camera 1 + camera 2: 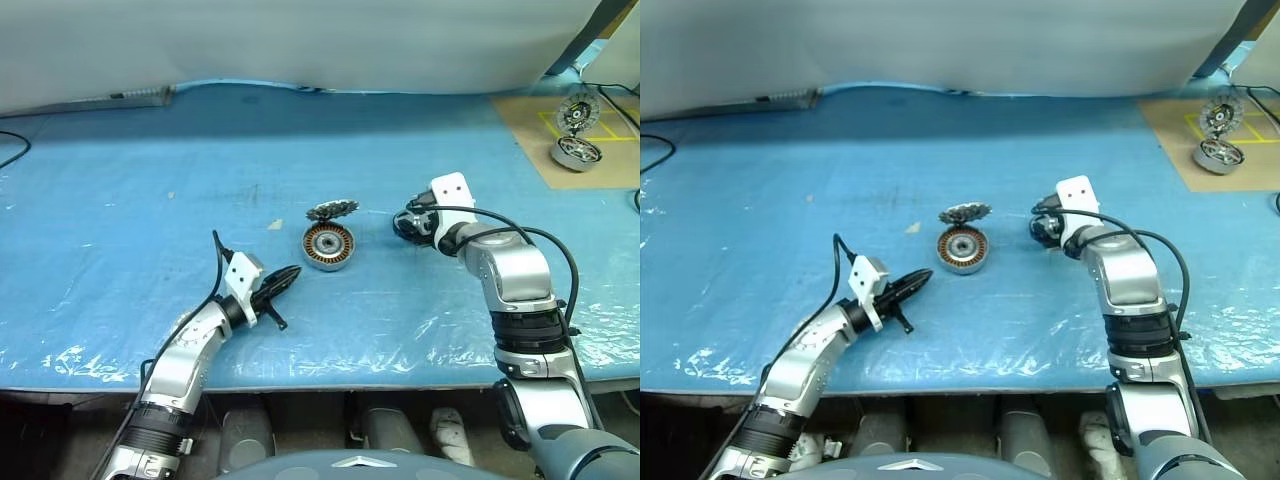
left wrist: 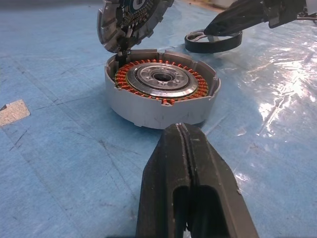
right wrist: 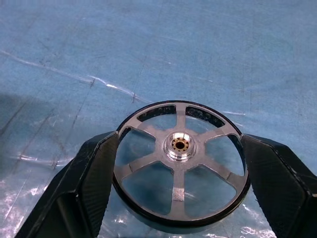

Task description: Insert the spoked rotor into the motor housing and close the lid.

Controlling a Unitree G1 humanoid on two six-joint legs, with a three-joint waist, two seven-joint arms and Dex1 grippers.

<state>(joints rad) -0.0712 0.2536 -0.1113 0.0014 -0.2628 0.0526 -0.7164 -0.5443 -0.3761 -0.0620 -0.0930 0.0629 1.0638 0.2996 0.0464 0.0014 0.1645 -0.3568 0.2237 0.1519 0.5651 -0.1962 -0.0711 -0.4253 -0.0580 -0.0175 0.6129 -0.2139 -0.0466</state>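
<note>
Rotor [image 3: 179, 166] dark-rimmed, six silvery spokes

— What sits ahead of the left gripper [image 2: 190, 163]?
— The motor housing [image 2: 161, 96], copper winding exposed, lid [image 2: 131, 20] hinged upright.
— Beyond it?
— The spoked rotor [image 2: 213, 42] lies flat under the right gripper [image 2: 225, 24].

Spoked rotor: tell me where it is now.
The spoked rotor lies flat on the blue table cover, between the right gripper's open fingers, right of the motor housing.
</note>
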